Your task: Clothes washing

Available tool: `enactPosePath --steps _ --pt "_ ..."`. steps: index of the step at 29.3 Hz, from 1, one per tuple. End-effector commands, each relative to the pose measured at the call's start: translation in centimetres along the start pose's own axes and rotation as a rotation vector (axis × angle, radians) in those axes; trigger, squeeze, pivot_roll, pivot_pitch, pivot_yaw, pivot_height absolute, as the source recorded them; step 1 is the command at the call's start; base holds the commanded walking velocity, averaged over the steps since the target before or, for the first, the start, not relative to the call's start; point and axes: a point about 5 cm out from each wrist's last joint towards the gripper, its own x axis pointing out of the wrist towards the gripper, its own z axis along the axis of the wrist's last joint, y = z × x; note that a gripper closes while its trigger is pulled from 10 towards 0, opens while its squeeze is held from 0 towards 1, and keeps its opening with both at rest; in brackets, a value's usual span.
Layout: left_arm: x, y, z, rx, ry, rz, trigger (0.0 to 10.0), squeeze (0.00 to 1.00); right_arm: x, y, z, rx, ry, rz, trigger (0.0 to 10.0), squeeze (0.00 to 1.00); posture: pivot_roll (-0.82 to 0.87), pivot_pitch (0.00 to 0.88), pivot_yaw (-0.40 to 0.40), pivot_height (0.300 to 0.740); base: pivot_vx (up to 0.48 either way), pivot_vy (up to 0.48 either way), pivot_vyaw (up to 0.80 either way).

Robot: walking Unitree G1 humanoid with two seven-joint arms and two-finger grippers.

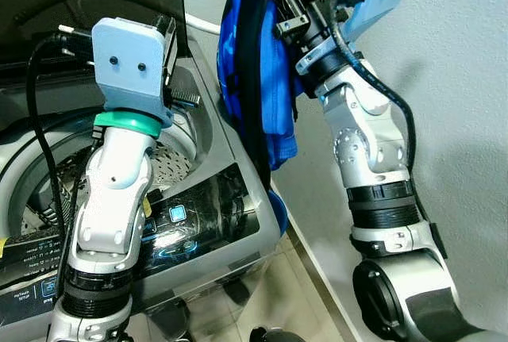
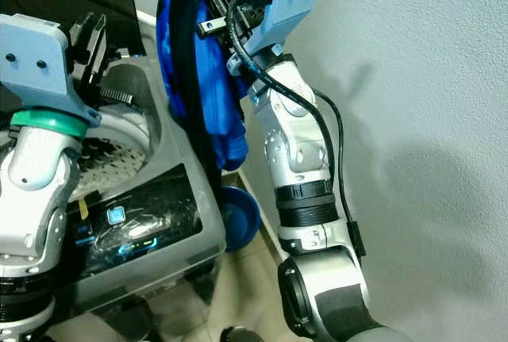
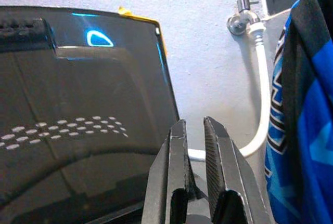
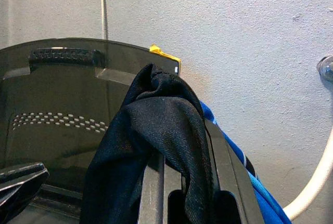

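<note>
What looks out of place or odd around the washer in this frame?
The blue and black garment hangs from the right tool beside the washing machine, past its right edge rather than over the drum. Below it, a blue basin sits on the floor. The left tool hovers nearly shut, holding nothing.

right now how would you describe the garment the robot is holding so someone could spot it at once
Start at the top-loading washing machine with its dark lid raised against the wall. Just past its right-hand edge, the right gripper has its jaws shut on a blue and black sports shirt hanging in mid-air. It is the only cloth held up high, brighter than the small blue basin on the floor below.
</note>
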Motion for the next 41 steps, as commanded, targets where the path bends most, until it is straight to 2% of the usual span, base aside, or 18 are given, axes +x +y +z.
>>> enactPosePath --steps 1,13,16,19,41 --pt "0.13 -0.40 -0.38 0.010 0.019 -0.013 10.0 0.00 0.02 -0.18 0.73 -0.010 -0.043 -0.009 10.0 0.00 0.04 0.000 -0.022 0.740 0.000 -0.480 0.00" --pt "0.19 -0.51 -0.55 0.005 0.023 -0.017 10.0 0.00 -0.06 -0.24 0.65 -0.010 -0.038 -0.017 10.0 0.00 0.03 0.000 -0.017 0.740 0.000 -0.420 0.00" --pt "0.18 -0.52 -0.58 -0.017 0.028 -0.016 10.0 0.00 -0.06 -0.24 0.61 -0.009 -0.038 -0.018 10.0 0.00 0.03 0.000 -0.018 0.740 0.000 0.000 0.00" --pt "0.15 -0.49 -0.67 -0.039 0.040 -0.012 10.0 0.00 -0.06 -0.24 0.59 -0.009 -0.037 -0.018 10.0 0.00 0.03 0.000 -0.018 0.740 0.000 0.274 0.00" --pt "0.08 -0.49 -0.76 -0.036 0.042 -0.009 10.0 0.00 -0.04 -0.15 0.53 -0.008 -0.037 -0.012 10.0 0.00 0.04 0.000 -0.018 0.740 0.000 0.461 0.00"
